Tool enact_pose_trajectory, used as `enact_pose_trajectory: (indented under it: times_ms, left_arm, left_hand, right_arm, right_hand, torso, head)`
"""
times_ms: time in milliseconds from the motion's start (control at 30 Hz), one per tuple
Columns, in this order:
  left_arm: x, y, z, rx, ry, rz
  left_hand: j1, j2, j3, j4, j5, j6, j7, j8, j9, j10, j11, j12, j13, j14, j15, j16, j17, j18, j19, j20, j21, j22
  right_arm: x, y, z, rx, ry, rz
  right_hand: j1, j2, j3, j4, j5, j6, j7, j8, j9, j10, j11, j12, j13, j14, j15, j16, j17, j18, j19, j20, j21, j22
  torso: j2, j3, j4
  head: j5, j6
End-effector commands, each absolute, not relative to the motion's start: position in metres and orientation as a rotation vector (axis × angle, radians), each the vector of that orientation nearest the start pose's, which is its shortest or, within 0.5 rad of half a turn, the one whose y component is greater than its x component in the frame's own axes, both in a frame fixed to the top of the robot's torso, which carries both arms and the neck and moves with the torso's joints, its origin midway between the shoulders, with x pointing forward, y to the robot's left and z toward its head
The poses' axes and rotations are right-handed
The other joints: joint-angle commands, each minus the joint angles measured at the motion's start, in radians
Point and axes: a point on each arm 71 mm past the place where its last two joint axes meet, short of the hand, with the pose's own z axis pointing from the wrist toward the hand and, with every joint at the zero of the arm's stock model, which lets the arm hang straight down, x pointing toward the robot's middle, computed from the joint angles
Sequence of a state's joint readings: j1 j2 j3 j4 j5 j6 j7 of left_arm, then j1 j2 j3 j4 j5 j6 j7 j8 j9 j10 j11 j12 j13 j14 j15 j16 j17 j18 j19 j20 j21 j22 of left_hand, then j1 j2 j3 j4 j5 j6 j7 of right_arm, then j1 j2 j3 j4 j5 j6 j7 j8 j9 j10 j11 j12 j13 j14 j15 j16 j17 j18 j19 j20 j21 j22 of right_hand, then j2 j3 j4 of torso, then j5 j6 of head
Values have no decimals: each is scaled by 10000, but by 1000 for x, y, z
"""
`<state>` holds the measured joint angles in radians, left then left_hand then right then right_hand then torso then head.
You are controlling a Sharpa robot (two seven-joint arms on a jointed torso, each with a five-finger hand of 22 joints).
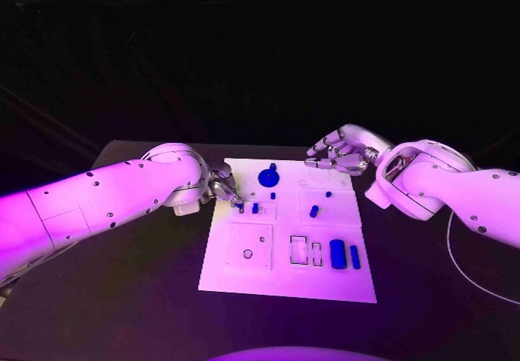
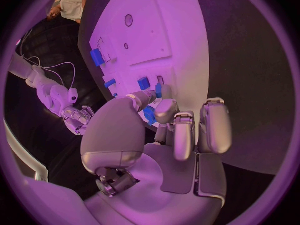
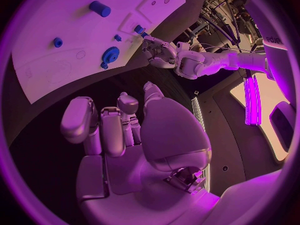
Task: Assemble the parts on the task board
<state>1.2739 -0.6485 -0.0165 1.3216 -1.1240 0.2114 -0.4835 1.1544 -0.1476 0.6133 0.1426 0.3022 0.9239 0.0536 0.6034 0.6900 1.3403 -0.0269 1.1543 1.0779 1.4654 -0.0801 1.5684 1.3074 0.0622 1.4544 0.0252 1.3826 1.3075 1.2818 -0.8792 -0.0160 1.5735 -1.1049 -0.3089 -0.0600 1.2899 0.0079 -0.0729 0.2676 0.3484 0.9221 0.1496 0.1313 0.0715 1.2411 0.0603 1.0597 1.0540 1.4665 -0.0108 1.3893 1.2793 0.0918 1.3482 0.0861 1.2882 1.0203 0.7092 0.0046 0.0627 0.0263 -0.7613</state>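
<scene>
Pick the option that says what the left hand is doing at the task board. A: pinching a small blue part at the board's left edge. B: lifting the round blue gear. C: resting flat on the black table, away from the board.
A: the left hand pinches a small blue part at the left edge of the task board.

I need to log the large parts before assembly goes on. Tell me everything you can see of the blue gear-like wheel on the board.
The blue gear-like wheel is a round, toothed disc, plastic by its look, with a small blue knob beside its rim. It lies flat near the far edge of the task board, between the two hands. Nothing touches it: the left hand works at the board's left edge, and the right hand hovers beyond the far right corner.
</scene>
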Motion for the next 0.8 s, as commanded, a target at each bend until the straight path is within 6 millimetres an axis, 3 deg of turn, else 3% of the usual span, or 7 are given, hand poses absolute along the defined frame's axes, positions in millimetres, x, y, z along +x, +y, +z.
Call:
enact_pose_trajectory:
  times_ms: [33, 800]
  left_arm:
    - [524, 171, -198, -362, 23136, -3878]
    - [524, 167, -203, 32, 23364, -3644]
  left_hand:
    - [-35, 59, 1514, -1578, 56, 21, -68, 34, -2, 85, -15, 18, 4, 1054, -44, 24, 2634, -54, 53, 21, 7, 657]
    - [-34, 23, 1502, -1607, 67, 23, -69, 31, -7, 79, -15, 1, -14, 1054, -41, 24, 2634, -47, 35, 21, -21, 631]
  right_arm:
    - [491, -203, -136, 1134, 16736, 8749]
    - [491, -202, -136, 1123, 16766, 8772]
  right_hand:
    - [45, 90, -59, 8, 34, 15, -12, 64, -9, 19, 1, 50, 0, 471, -83, -61, -9, 119, -32, -22, -48, -9]
    - [50, 93, -72, 14, 45, 11, -11, 65, -10, 12, 1, 43, -8, 470, -83, -65, -13, 119, -32, -22, -50, -10]
  torso:
    - [0, 9, -1]
    - [0, 2, -7]
  head:
    - [16, -29]
    - [12, -49]
